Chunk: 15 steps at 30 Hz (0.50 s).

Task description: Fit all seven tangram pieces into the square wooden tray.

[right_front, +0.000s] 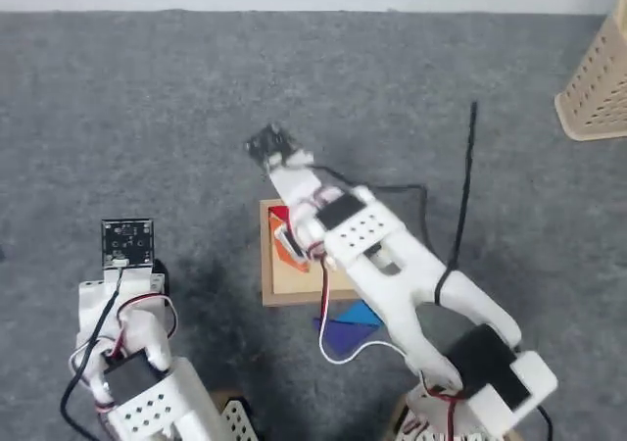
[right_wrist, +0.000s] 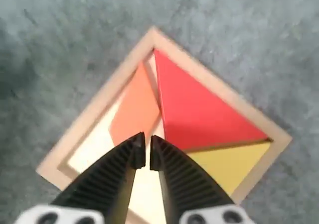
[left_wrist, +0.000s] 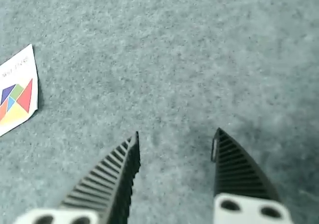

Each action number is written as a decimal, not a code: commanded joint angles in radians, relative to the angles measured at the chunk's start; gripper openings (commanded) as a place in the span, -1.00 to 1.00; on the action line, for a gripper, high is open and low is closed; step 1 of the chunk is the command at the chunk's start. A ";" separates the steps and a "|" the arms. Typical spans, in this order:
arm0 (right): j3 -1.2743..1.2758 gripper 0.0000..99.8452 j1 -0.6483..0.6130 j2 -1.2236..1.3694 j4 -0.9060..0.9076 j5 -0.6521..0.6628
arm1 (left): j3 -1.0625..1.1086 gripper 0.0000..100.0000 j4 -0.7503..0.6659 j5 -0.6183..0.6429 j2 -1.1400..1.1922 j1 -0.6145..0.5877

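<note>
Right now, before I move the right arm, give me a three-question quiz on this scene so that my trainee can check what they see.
1. True or false: the left gripper is open over bare carpet.
2. Which colour of piece lies on the carpet outside the wooden tray? A red, B blue, C yellow.
3. Name the colours of the three pieces in the tray under the right gripper.

Key:
1. True.
2. B, the blue piece.
3. The red triangle, the orange piece and the yellow piece.
</note>
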 commanded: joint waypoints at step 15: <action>-0.189 -0.99 -0.067 0.191 0.042 0.044 | -0.004 -0.56 0.006 -0.008 -0.009 0.000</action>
